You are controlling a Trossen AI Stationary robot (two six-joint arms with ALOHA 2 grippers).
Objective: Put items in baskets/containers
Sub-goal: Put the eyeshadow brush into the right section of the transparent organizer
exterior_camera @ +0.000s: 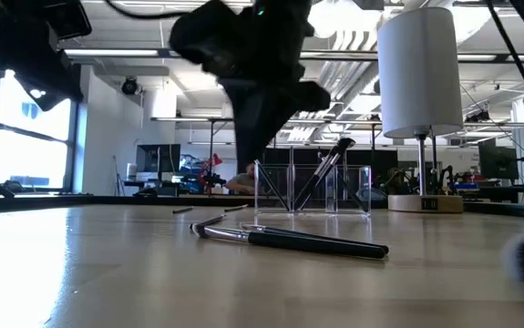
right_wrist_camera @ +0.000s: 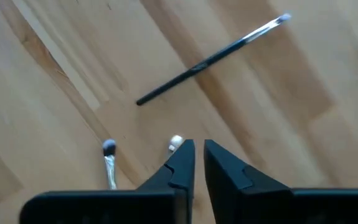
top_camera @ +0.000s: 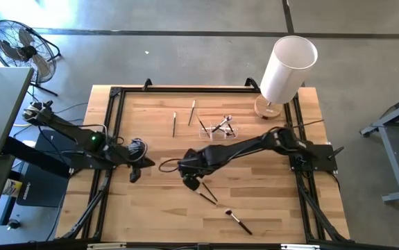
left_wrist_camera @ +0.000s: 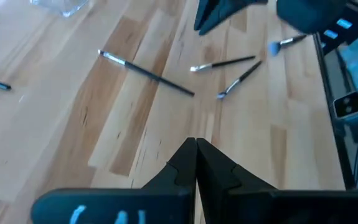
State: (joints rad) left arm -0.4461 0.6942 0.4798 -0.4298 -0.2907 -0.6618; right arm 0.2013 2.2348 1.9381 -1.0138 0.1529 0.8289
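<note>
**Over the loose brushes, right gripper parts a crack**

Above mid-table, the right gripper hangs with its fingers a narrow slit apart and nothing between them. Just beside its tips lie two brush heads, a pale-tipped brush and a grey-tipped brush, and a little further out a long dark brush lies flat on the wood. Out to the left, the left gripper waits pinched tight and empty, near the table's left rail. Beyond the right arm, the clear tray sits towards the far edge with a few brushes already inside, leaning against its walls. Two more brushes lie just left of it, another brush near the front edge, and the white cylinder stands at the far right corner.
</note>
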